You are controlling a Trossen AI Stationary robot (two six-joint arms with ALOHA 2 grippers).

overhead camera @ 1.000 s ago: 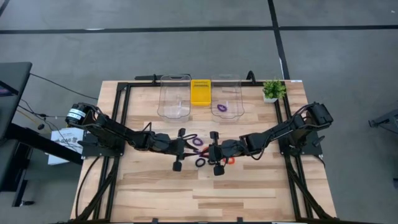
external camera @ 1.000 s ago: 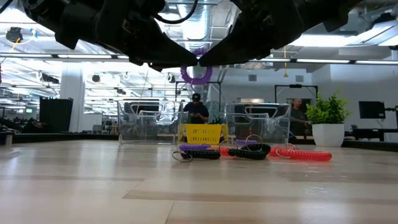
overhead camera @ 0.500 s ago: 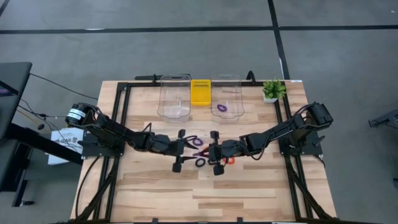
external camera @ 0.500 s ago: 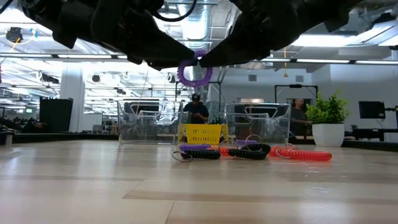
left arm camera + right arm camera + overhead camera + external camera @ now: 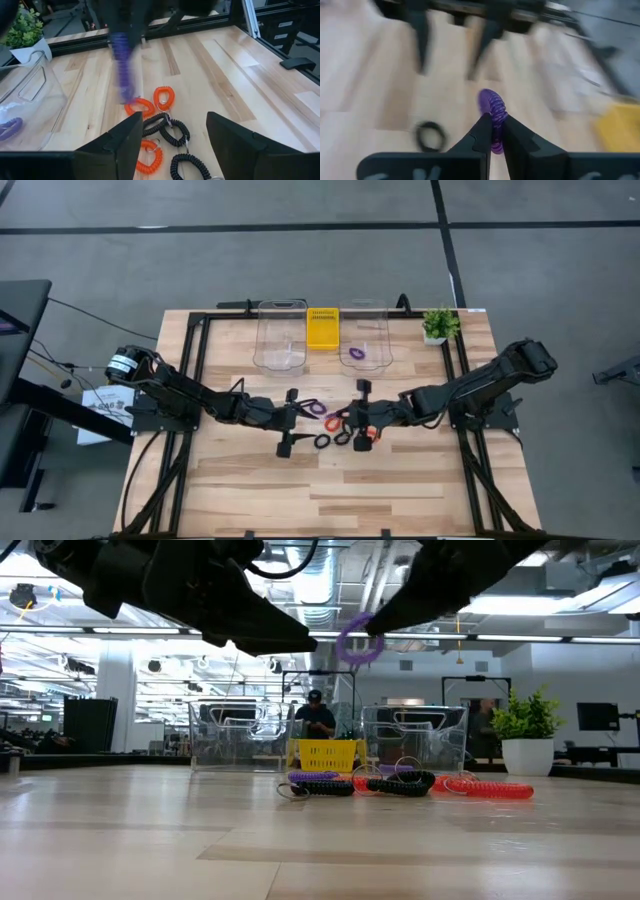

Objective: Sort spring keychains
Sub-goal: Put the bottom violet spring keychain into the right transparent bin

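Observation:
My right gripper (image 5: 496,131) is shut on a purple spring keychain (image 5: 492,111), held in the air (image 5: 355,643) over the middle of the table. My left gripper (image 5: 300,420) stands open just to its left, with nothing between its fingers (image 5: 172,145). Below them several loose keychains lie flat on the wood: a purple one (image 5: 312,408), black ones (image 5: 322,441) and orange ones (image 5: 164,97). One more purple keychain (image 5: 358,354) lies in the right-hand clear bin (image 5: 364,310). My right gripper pinches the purple keychain's coil (image 5: 495,125) between its two fingertips. The fingers come slanting down from the table's right side. The rest of the ring stands out past the fingertips, lifted clear of the table.
Two clear bins (image 5: 281,335) stand at the far edge with a yellow box (image 5: 322,328) between them, and a small potted plant (image 5: 438,325) at the far right. Bare wood lies toward the near edge. People stand in the room behind.
Both grippers were at the purple keychain in the air. My left gripper has opened and let go of it. My right gripper, still shut on it, has drawn back toward the table's right edge with the keychain.

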